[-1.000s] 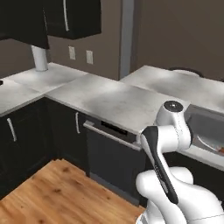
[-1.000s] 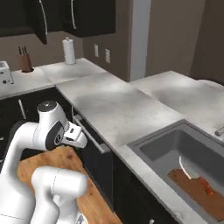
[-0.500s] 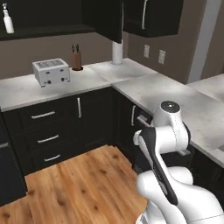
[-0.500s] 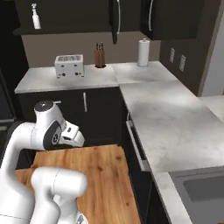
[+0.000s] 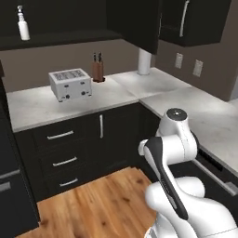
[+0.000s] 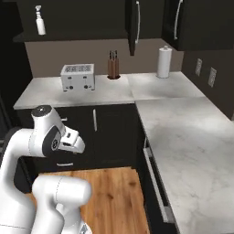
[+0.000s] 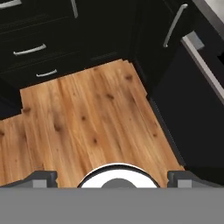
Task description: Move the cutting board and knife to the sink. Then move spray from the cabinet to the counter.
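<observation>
While folded low over the wooden floor (image 7: 87,118), gripper (image 7: 112,178) spread wide, fingertips (image 7: 41,178) far apart at the near edge of the hand view, nothing between them. Spray (image 5: 23,25) upright on the dark shelf of the cabinet (image 5: 56,37), far left, above the counter (image 5: 32,104); same bottle high at far left from the right base camera (image 6: 40,23). Toaster (image 5: 70,83) on the marble below and right of it, knife block (image 5: 97,69) just right of that, paper towel roll (image 6: 164,61) farther right near the corner. Dark drawers (image 5: 60,153) with silver handles beneath the worktop.
</observation>
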